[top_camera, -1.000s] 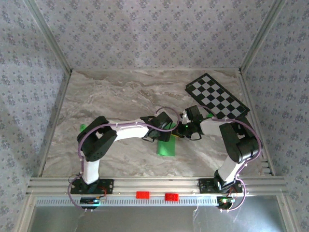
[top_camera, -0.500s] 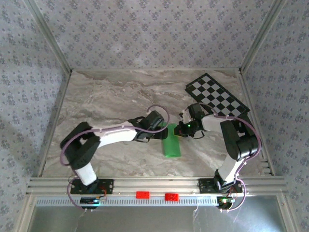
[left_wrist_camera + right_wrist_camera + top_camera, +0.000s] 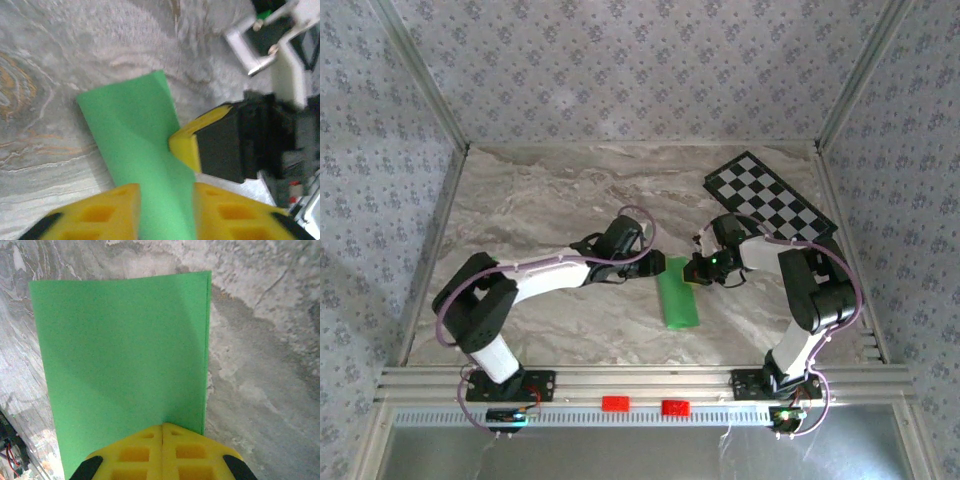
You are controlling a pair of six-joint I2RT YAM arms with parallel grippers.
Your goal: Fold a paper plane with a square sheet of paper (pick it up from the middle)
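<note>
Jaws of the right gripper (image 3: 163, 426) are pressed together on the far end of the bright green sheet of paper (image 3: 125, 350), which is folded into a long rectangle. We judge that this grip keeps the fold flat and steady. Those of the left gripper (image 3: 167, 187) stand apart, raised above the left edge of the same strip, probably to take a second hold for the next crease. We see the paper lying near the middle of the marble-patterned worktop (image 3: 550, 200), with the black-and-white checkered board (image 3: 770, 205) farther back on the right.
</note>
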